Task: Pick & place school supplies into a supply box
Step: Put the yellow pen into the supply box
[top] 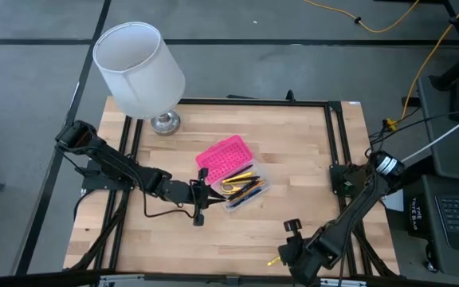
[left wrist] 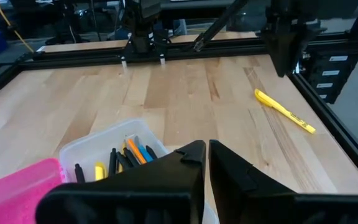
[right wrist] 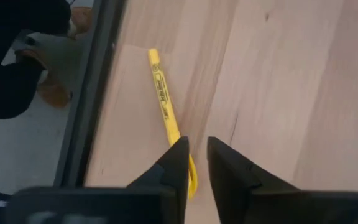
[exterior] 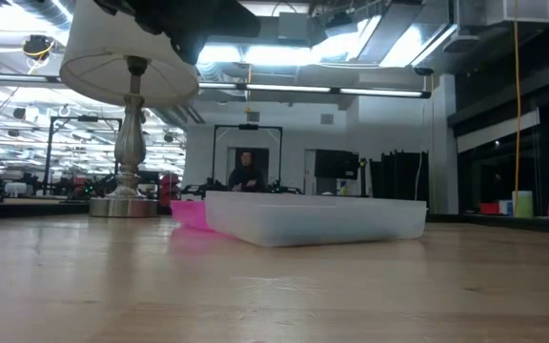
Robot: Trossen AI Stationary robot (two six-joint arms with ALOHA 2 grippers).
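The supply box stands open mid-table: a clear base (top: pixel 247 189) holding several pens and pencils (left wrist: pixel 129 155), with its pink lid (top: pixel 223 156) folded back on the table. One yellow pen (right wrist: pixel 162 99) lies flat on the wood by the near right rail. My right gripper (right wrist: pixel 197 163) hovers over that pen's near end, pointing steeply down, its fingers a narrow gap apart; in the left wrist view its tips (left wrist: pixel 284 65) stand above the pen (left wrist: pixel 284 111). My left gripper (left wrist: pixel 207 158) is shut and holds nothing, beside the box's near left side (top: pixel 203 195).
A lamp with a white shade (top: pixel 138 68) stands at the far left corner. A black cable (top: pixel 166 214) hangs along my left arm. Black rails (right wrist: pixel 89 106) frame the table. A person (exterior: pixel 246 173) shows far off in the room.
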